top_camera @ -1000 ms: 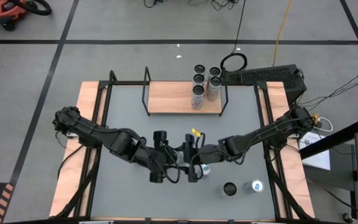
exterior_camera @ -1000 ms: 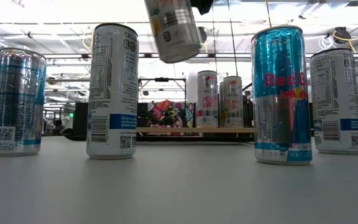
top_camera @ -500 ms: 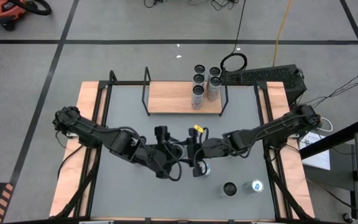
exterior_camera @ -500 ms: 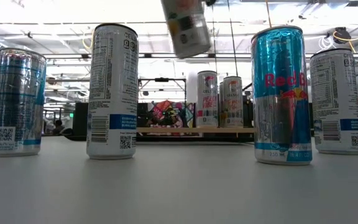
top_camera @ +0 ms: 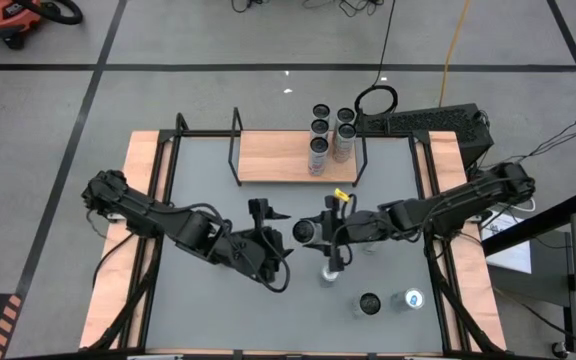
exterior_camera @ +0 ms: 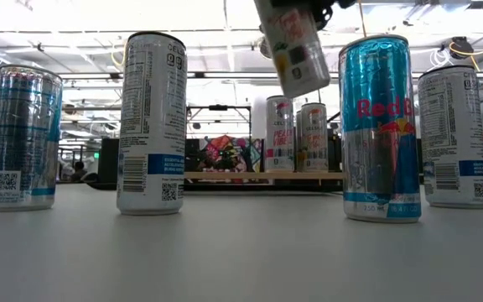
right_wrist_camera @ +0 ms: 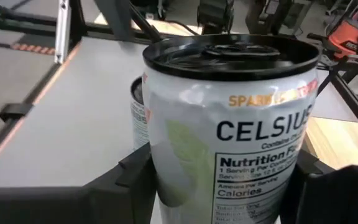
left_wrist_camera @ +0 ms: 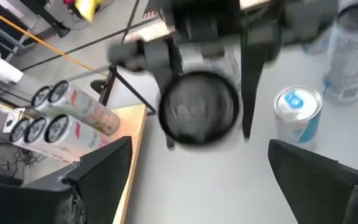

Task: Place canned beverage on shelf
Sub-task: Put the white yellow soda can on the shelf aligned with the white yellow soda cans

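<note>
A silver Celsius can [right_wrist_camera: 229, 137] with a black top hangs tilted above the table's middle, my right gripper [top_camera: 313, 232] shut on it. The low view has it high up as the can [exterior_camera: 292, 46]. My left gripper [left_wrist_camera: 201, 149] stands open just left of it, its fingers clear of the can [left_wrist_camera: 197, 109]. The shelf [top_camera: 278, 158], a light-wood board with black rod ends, sits at the table's far edge, and several cans [top_camera: 320, 150] stand at its right end. My right gripper pinches the can's side wall [right_wrist_camera: 166, 168] between its two fingers [right_wrist_camera: 129, 180], one on each side, below the black top rim. The fingers come roughly level from the table's right. The can is lifted clear, its top [top_camera: 305, 231] leaning toward the table's left.
Loose cans stand on the grey table near its front: one [top_camera: 326, 272] just under the held can, a dark-topped one [top_camera: 369, 303] and a blue Red Bull [top_camera: 411, 298]. The low view shows several upright cans [exterior_camera: 151, 122] close by. The shelf's left part is bare.
My right gripper has carried the can toward the table's right and far edge, away from my left gripper. The can has tipped further, its top leaning left. My left gripper has turned where it is.
</note>
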`<action>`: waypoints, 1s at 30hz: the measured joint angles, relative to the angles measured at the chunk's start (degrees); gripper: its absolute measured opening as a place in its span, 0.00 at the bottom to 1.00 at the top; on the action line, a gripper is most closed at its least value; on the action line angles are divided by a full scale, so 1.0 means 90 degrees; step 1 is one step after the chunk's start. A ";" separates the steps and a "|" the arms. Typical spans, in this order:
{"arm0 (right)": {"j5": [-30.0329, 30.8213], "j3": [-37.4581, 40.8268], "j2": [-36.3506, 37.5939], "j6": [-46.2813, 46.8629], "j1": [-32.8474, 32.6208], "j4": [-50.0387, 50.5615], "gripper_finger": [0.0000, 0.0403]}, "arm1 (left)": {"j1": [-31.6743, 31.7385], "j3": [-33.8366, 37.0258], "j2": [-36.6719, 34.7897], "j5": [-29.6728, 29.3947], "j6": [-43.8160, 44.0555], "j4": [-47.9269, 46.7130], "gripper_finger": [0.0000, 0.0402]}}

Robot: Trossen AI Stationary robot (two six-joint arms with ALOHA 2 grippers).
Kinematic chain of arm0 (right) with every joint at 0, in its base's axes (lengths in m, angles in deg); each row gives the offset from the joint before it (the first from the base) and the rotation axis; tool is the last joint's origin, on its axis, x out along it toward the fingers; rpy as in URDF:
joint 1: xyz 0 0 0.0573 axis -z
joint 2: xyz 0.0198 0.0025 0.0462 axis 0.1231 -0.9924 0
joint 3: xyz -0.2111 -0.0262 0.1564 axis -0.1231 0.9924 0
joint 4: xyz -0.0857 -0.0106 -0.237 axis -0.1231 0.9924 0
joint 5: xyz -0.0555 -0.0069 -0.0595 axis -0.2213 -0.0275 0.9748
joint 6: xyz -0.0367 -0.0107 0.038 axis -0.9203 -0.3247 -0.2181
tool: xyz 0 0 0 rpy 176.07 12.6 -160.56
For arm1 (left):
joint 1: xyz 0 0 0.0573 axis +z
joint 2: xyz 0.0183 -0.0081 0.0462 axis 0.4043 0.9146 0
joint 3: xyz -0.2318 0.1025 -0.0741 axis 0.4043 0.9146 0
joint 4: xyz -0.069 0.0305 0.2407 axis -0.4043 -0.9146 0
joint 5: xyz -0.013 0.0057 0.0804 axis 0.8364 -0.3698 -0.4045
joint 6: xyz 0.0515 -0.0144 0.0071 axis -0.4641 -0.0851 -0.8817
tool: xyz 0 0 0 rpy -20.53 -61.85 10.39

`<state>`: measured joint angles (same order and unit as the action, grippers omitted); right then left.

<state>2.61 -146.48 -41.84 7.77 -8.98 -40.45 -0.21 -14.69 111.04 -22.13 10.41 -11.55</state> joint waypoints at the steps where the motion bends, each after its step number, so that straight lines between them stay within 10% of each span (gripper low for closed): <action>1: -0.0005 0.0047 0.0089 0.0026 -0.0012 -0.0005 0.48 | 0.0024 0.0157 0.0002 0.0001 -0.0017 0.0136 0.92; 15: 0.0056 0.2155 0.1166 0.0417 -0.0003 -0.3252 0.48 | 0.0177 0.2026 0.0006 0.0346 0.0292 0.3658 0.92; 30: 0.0552 0.2269 0.1113 0.0326 -0.0003 -0.4255 0.48 | 0.0765 0.2888 0.0172 0.0831 0.0784 0.5904 0.92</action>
<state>7.58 -126.06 -31.82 10.70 -9.00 -78.74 6.68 11.30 112.58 -14.66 17.46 41.58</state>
